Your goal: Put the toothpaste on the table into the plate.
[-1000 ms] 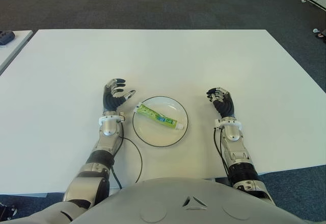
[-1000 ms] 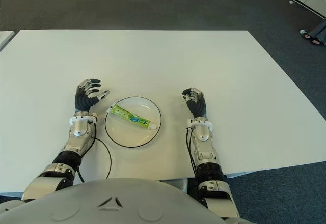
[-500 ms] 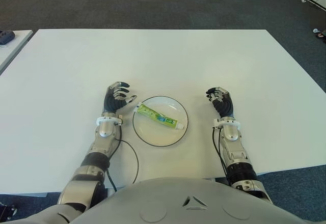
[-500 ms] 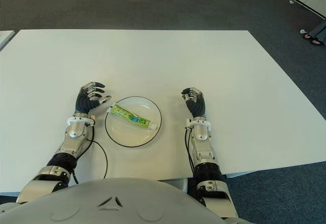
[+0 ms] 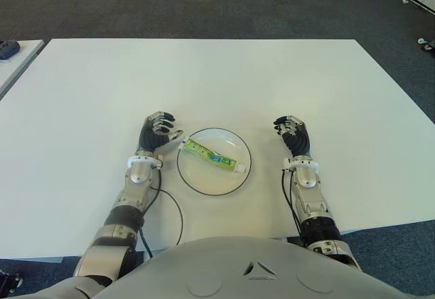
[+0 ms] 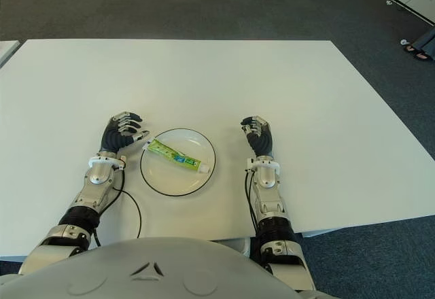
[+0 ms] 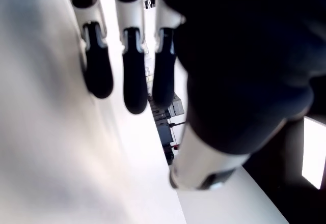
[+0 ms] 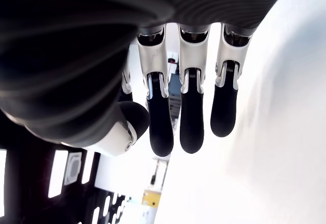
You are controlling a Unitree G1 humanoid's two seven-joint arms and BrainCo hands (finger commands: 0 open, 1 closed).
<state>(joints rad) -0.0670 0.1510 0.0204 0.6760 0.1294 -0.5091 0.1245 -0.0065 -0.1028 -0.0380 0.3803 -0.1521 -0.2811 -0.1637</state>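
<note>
Toothpaste (image 5: 211,153) lies in the plate (image 5: 238,177), so the placing looks done; the step in hand, by my reading, is clearing the left hand (image 5: 155,132) away from the plate's left rim. To do that well: draw the hand back toward the near-left, keeping the thumb clear of the rim and of the tube's tail, which sits close to that hand; no sweeping across the plate, since a nudge could slide tube or plate on the smooth table (image 5: 204,81). Left hand holds nothing, fingers loosely extended and relaxed per its wrist view. Right hand (image 5: 292,132) shows right of the plate, well apart from it, fingers likewise relaxed and empty. The tube itself: slim, green body with printed colour patches, white cap end pointing near-right, flat crimped end far-left, lying diagonally across the plate's centre. It rests flat, its crimped end sticking out over the plate's left rim. Plate is white with a dark edge line.
</note>
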